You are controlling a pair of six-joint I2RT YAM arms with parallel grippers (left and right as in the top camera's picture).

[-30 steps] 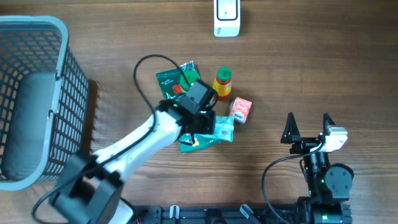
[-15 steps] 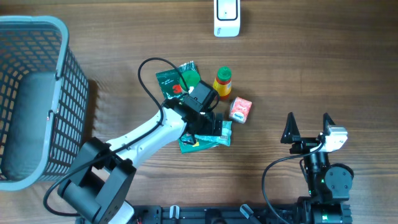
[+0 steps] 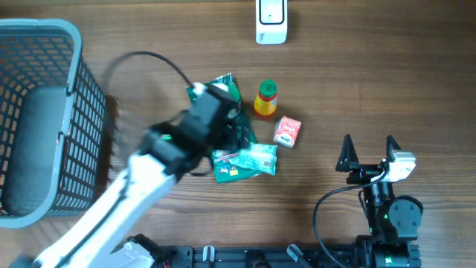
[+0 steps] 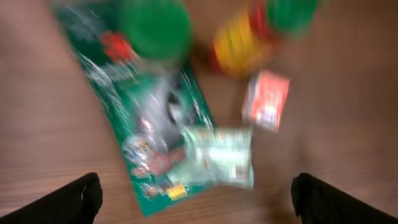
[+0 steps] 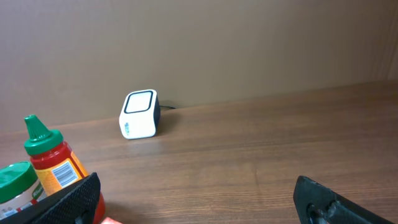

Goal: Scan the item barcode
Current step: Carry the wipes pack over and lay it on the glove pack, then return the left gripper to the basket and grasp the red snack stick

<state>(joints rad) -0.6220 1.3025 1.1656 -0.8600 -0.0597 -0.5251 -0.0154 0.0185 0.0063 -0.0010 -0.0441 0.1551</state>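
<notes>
left pincer open over the pile

your left gripper (image 4: 205, 200) is released, holding nothing. in its wrist view the pale packet (image 4: 219, 157) lies just below the centre, atop the lower end of the long green packet (image 4: 134, 124), whose axis runs 11 to 5. the right gripper (image 3: 368, 145), also spread empty, sits well off at 3 o'clock, so the left is nearer; the scanner (image 3: 271, 21) stands at 12 overhead

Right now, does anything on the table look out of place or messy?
Only the pile: a pale packet lies crooked across the corner of a green packet, overlapping it. The bottle stands upright and nothing looks spilled.
</notes>
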